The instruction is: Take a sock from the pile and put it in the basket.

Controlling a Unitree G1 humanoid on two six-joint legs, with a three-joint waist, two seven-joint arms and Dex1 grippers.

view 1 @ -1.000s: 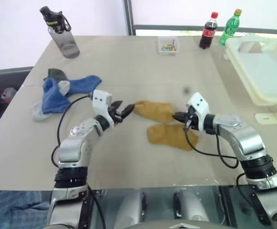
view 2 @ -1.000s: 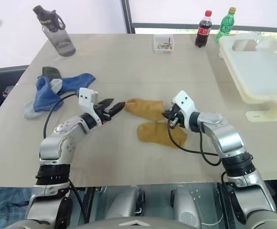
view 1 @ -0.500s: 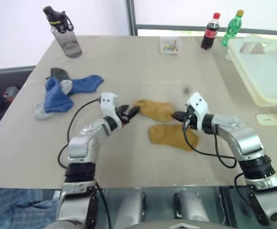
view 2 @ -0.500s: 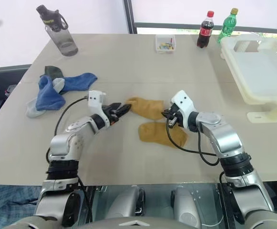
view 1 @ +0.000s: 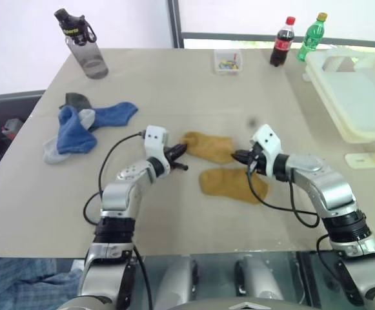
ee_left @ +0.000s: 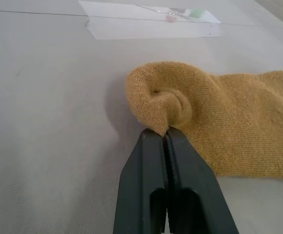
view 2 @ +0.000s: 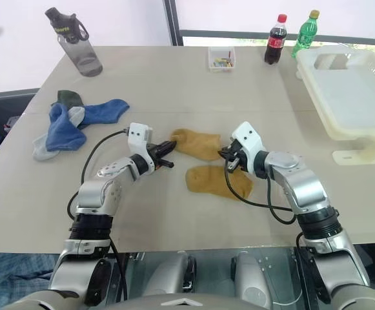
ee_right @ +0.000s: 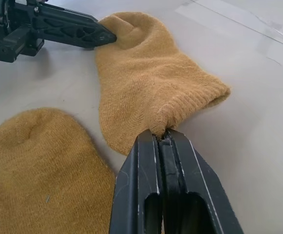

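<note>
A mustard sock (view 1: 208,147) lies stretched across the middle of the table. My left gripper (view 1: 182,151) is shut on its rolled end (ee_left: 160,105). My right gripper (view 1: 237,155) is shut on its other end (ee_right: 190,105). Just in front of it lies a second mustard sock (view 1: 231,184), flat and untouched. The pile (view 1: 81,126) of blue and grey socks sits at the left of the table, away from both grippers. The cream basket (view 1: 368,97) stands at the far right with nothing in it.
A grey water bottle (view 1: 82,44) stands at the back left. A small clear box (view 1: 227,61), a cola bottle (view 1: 281,41) and a green bottle (view 1: 311,36) line the back edge. A white plastic piece (view 1: 371,158) lies in front of the basket.
My left gripper came in from the left with open fingers and shut on the mustard sock's end. The right gripper kept its grip and its place.
</note>
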